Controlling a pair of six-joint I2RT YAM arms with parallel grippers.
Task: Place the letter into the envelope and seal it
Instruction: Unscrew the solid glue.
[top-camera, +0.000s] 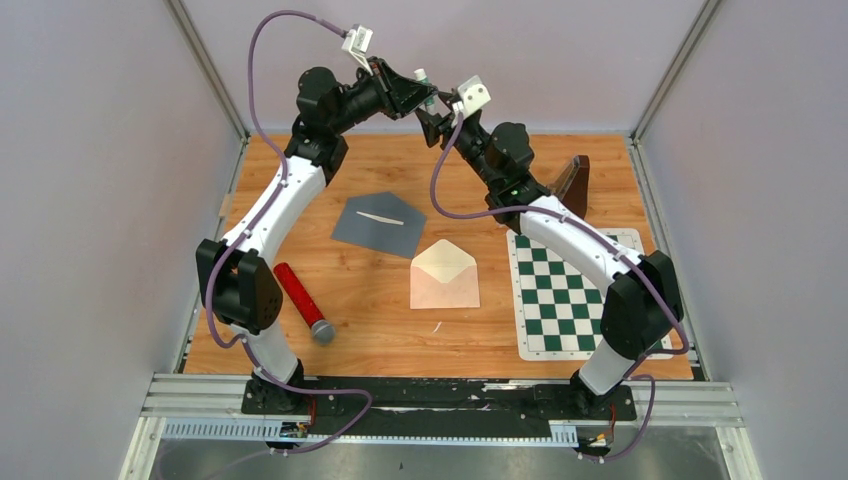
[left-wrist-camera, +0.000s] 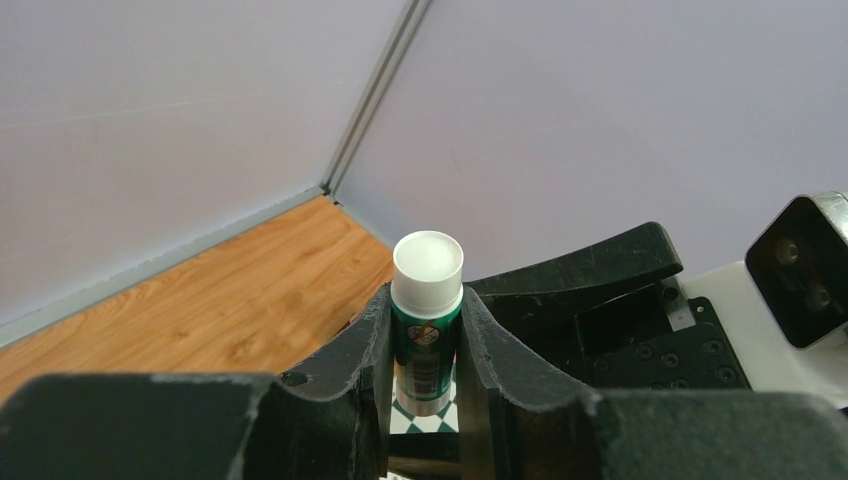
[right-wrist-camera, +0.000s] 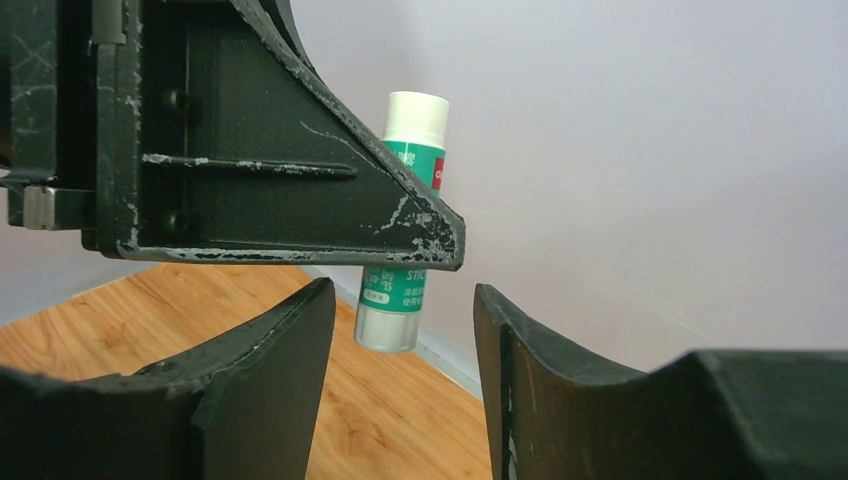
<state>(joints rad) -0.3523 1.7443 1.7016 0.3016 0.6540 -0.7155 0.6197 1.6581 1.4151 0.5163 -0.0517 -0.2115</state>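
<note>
Two envelopes (top-camera: 380, 228) (top-camera: 445, 280), one glue stick (left-wrist-camera: 427, 300), one red tube (top-camera: 298, 292), one chessboard (top-camera: 560, 300).

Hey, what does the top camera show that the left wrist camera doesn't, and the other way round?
Top only: the grey envelope, cream envelope and red tube lying on the table. Left wrist only: the green label on the glue stick, with fingers pressed against both its sides. Both: the left gripper holding that stick above the wooden table.
</note>
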